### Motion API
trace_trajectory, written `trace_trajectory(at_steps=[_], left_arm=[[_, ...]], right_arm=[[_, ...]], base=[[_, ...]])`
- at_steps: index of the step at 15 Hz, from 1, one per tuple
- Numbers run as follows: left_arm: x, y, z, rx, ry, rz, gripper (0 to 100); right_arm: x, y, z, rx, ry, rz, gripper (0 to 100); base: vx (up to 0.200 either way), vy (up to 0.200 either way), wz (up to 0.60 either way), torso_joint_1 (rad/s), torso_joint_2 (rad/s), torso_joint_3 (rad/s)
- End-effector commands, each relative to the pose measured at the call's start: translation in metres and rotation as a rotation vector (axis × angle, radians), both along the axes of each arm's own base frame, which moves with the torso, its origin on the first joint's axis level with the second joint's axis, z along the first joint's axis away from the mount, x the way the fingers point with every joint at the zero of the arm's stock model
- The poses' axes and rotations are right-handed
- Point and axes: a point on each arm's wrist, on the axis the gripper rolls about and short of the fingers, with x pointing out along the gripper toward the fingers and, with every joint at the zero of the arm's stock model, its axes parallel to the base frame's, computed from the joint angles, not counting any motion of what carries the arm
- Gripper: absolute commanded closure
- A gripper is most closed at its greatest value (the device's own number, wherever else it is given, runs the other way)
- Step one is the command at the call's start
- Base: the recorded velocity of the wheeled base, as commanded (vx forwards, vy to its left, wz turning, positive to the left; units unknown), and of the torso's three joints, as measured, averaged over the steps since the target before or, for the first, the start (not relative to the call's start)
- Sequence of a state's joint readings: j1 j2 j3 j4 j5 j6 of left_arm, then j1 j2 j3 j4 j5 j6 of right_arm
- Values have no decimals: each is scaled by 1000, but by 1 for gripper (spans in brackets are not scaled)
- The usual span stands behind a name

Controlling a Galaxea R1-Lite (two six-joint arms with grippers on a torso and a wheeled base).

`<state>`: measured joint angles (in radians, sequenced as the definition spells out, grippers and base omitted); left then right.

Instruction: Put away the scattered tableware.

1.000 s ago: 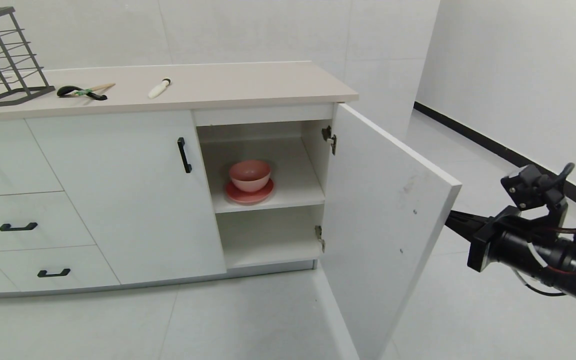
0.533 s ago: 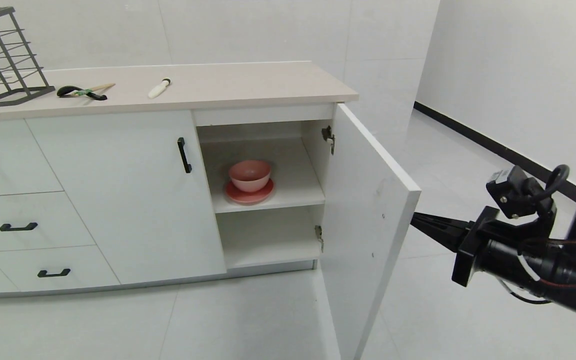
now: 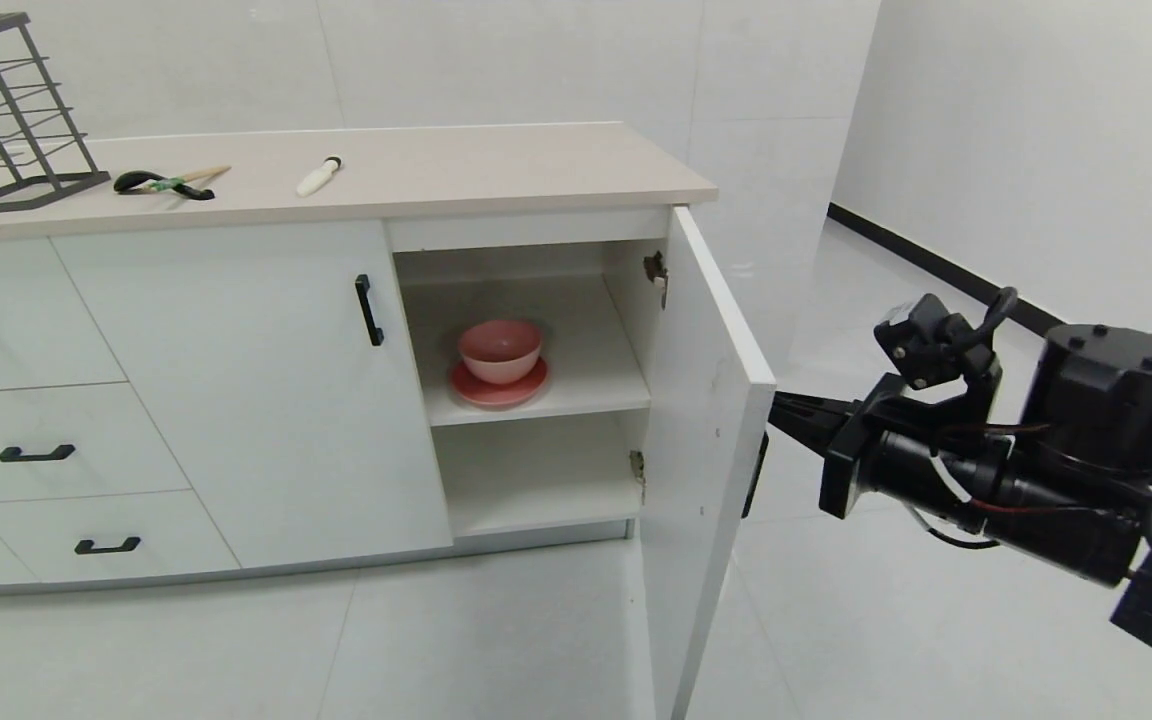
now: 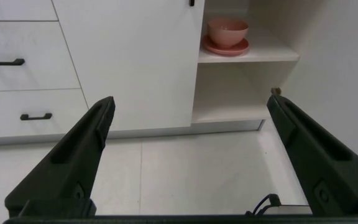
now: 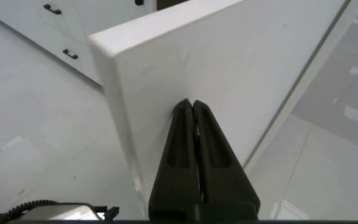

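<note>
A pink bowl (image 3: 499, 350) sits on a red plate (image 3: 499, 389) on the upper shelf of the open cabinet; both also appear in the left wrist view, bowl (image 4: 227, 31) on plate (image 4: 226, 47). The white cabinet door (image 3: 706, 400) stands roughly half open. My right gripper (image 3: 784, 409) is behind the door, shut, its tips (image 5: 192, 107) pressed against the door's outer face (image 5: 229, 68). My left gripper (image 4: 191, 104) is open and empty, low above the floor, facing the cabinet.
On the countertop (image 3: 496, 165) lie a black ladle with a wooden handle (image 3: 168, 182) and a white-handled utensil (image 3: 319, 177), beside a dark wire rack (image 3: 6, 110). Drawers (image 3: 36, 450) sit to the left. The door's black handle (image 3: 756, 472) shows at its edge. Open tiled floor lies in front.
The cabinet door has swung further toward the cabinet. My right arm has moved left with it, its shut gripper staying against the door's outer face.
</note>
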<state>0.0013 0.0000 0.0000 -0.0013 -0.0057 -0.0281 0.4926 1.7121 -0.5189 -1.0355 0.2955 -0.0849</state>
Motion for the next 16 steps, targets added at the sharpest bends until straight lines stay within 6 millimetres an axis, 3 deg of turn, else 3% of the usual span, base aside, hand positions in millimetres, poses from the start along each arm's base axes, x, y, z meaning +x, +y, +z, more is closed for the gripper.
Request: trace_trajectory(at_steps=[1, 7, 16], left_arm=[[0, 0, 0, -1, 1, 0, 0], [0, 0, 0, -1, 0, 0, 0], [0, 0, 0, -1, 0, 1, 0]], right_arm=[[10, 9, -8, -9, 19, 6, 100], [24, 29, -1, 25, -9, 36, 100], [53, 47, -13, 25, -9, 39, 100]], base=[[0, 0, 0, 0, 0, 0], [0, 0, 0, 0, 0, 0], [0, 0, 0, 0, 0, 0]])
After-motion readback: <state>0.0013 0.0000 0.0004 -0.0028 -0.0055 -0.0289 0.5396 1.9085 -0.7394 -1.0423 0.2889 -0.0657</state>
